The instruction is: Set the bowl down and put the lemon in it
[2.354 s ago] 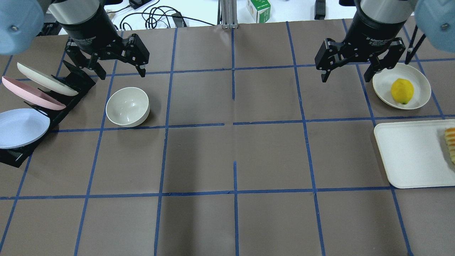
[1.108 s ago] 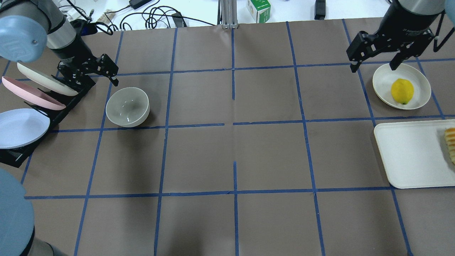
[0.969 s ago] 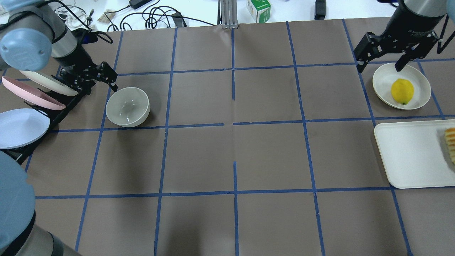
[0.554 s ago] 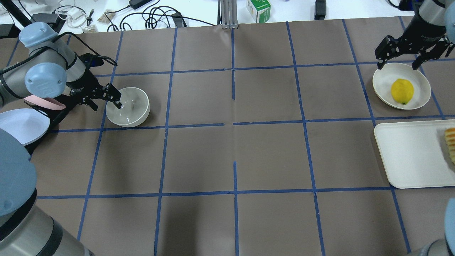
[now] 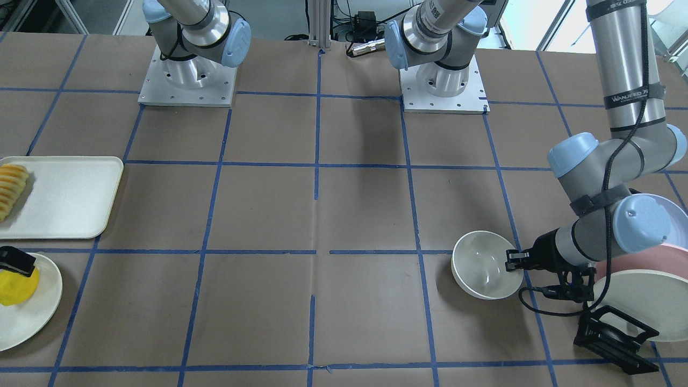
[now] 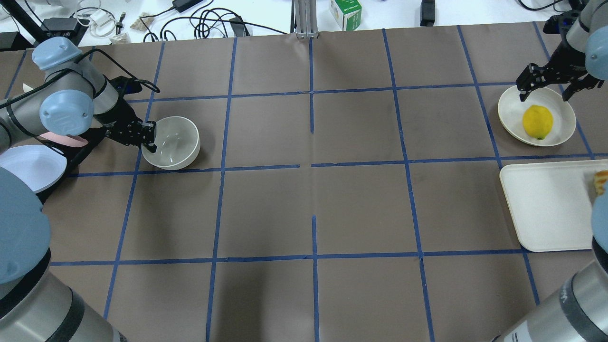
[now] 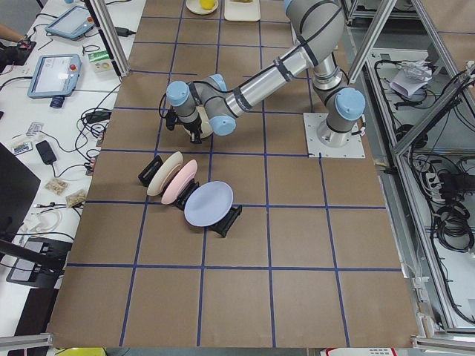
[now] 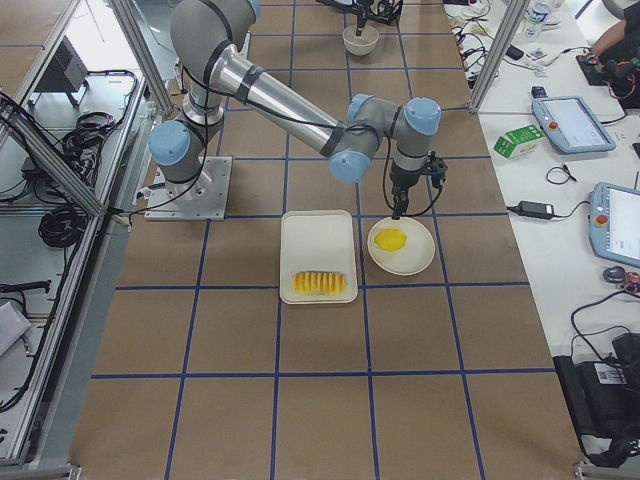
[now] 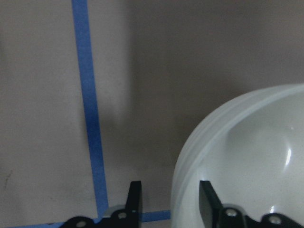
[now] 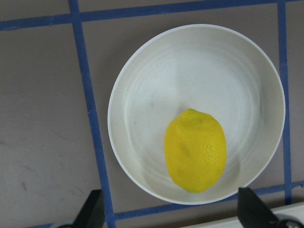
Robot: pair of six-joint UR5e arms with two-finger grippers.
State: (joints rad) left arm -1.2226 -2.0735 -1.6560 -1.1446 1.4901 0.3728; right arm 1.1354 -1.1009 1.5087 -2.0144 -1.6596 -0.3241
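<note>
The bowl (image 6: 172, 142) sits upright on the brown table (image 6: 313, 209), on the robot's left side, just beside a rack of plates (image 5: 613, 336). It looks like glazed ware: stiff, smooth, probably slippery, and likely to chip if knocked, with some weight for its size. The thin rim is the only part a two-finger grip can span. A pinch across the wall is therefore the sensible hold, set deep enough that the bowl does not swing or slide out when lifted. The left gripper (image 9: 171, 205) is placed for just that. Its wrist view shows one finger (image 9: 134, 199) outside the wall and the other inside the bowl. They are apart, with a strip of table showing between the outer finger and the wall, so the pinch does not look closed yet.

The lemon (image 10: 195, 150) lies on its side in a shallow round plate (image 10: 142, 95) on the robot's right, well apart from the bowl. It looks firm, rounded and smooth-skinned. It is likely light, but could roll or squirt out of a shallow grip, so taking it across its narrow middle seems safest. The right gripper (image 6: 544, 96) hangs above the plate and lemon with its fingers spread wide, touching nothing. Near the plate lies a tray (image 6: 546, 204) with a row of slices (image 5: 11, 185).
</note>
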